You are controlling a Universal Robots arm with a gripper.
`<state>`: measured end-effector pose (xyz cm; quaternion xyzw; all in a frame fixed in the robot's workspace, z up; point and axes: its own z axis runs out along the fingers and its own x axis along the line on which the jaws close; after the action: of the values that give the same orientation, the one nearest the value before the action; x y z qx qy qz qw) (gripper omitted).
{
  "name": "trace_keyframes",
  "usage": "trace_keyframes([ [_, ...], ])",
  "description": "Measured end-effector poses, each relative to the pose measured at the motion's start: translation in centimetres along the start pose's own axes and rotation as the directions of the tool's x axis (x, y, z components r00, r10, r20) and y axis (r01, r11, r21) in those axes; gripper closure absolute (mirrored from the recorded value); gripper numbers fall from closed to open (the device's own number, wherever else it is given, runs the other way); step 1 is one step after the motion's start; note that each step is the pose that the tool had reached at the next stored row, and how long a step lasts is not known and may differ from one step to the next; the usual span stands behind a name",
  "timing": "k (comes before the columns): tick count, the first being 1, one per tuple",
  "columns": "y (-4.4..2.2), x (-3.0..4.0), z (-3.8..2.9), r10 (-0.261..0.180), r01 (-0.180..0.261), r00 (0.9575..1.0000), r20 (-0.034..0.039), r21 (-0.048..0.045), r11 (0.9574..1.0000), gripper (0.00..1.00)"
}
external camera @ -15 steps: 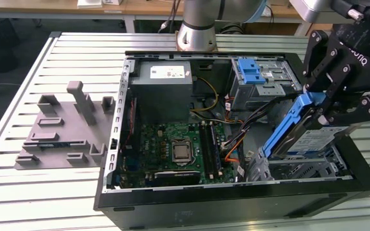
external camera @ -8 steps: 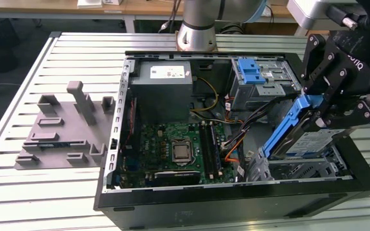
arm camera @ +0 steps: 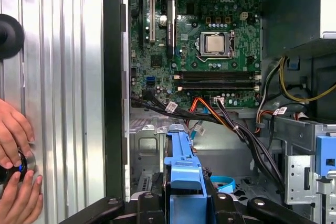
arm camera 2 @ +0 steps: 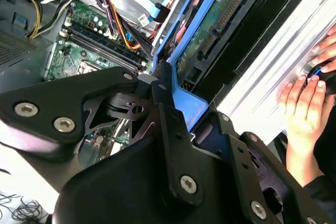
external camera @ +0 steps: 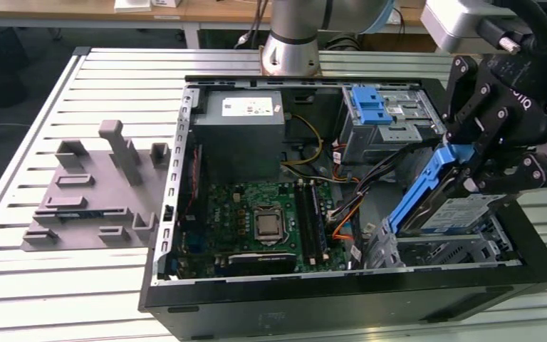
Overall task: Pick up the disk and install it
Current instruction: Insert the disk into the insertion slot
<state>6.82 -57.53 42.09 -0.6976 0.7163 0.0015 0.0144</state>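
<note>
The gripper (external camera: 487,174) is clamped on the disk (external camera: 456,211), its black fingers pinching the blue handle end of the bracket. This shows in the second wrist view, where the fingers (arm camera 2: 167,109) press on the blue plastic, and in the first wrist view, where the handle (arm camera: 182,167) stands up between them. The disk hangs tilted, handle end up and labelled face toward the exterior view's right, over the near corner of the open computer case (external camera: 350,303) on that side. Its low end is just at the metal cage (external camera: 444,251) there; whether the two touch cannot be told. In the second wrist view the disk's underside shows a green board (arm camera 2: 210,30) inside the blue frame. Inside the case, toward the exterior view's left, the motherboard (external camera: 264,214) lies flat. A grey power box (external camera: 240,121) sits at the far side, and to its right is a metal bay topped by a blue latch (external camera: 373,107). Black, orange and yellow cables (external camera: 350,192) run between them. The case rests on a slatted metal table (external camera: 112,71), and a grey plastic fixture (external camera: 93,192) stands right beside it on the left. A person's hands (arm camera: 13,129) rest on the table beside the case, over a small round black object.
</note>
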Motion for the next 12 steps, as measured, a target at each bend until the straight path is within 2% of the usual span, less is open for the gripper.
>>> trace_keyframes([
  [12,0.01,0.02,0.78,0.0,0.0,1.0,0.0,0.0,1.0,0.64],
])
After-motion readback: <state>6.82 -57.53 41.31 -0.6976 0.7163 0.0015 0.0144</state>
